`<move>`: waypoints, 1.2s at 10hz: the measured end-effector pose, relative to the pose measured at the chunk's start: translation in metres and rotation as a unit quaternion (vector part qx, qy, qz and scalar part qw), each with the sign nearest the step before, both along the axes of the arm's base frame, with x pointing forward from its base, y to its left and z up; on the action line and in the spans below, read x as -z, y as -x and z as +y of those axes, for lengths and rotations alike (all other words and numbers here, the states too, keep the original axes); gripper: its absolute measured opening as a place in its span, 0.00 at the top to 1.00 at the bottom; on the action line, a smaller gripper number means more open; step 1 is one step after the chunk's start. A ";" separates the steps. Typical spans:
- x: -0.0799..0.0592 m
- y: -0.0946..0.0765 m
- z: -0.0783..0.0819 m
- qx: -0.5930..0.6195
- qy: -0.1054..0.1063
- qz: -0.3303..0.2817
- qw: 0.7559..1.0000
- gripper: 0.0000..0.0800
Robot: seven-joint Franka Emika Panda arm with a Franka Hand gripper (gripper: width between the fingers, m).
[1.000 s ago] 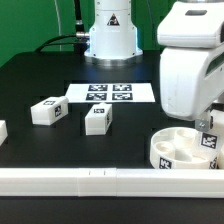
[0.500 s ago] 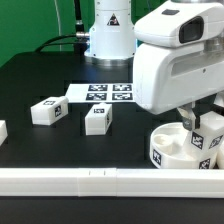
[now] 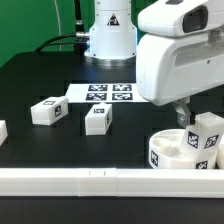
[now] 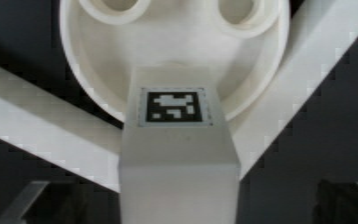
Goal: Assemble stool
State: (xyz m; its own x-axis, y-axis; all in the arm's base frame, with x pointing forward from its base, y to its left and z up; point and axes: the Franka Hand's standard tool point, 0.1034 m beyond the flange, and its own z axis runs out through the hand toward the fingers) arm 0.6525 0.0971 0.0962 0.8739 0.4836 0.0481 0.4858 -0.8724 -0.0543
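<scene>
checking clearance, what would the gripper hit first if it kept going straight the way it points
Probably the upright leg standing in the seat, right under the open gripper; depth is unclear.

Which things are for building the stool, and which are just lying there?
For the stool: round white plastic seat, white blocky leg upright on it, loose white legs.
Just lying there: flat white marker board, long white border rail.

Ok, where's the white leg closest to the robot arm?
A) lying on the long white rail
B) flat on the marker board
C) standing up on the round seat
C: the leg stands upright on the round seat, well away from the marker board but close to the rail.
</scene>
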 end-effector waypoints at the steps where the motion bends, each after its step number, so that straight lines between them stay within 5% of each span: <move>1: -0.005 0.001 -0.003 -0.001 0.000 -0.001 1.000 0.19; 4: -0.009 0.008 -0.031 0.006 0.002 0.003 1.000 0.19; 8: -0.007 0.009 -0.032 0.008 0.002 0.004 1.000 0.19; 12: -0.003 0.042 -0.106 0.059 0.025 0.003 0.998 0.19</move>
State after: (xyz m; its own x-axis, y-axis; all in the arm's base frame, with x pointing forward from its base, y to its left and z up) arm 0.6105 -0.0092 0.0993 0.9254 0.3786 0.0204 0.3788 -0.9254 -0.0114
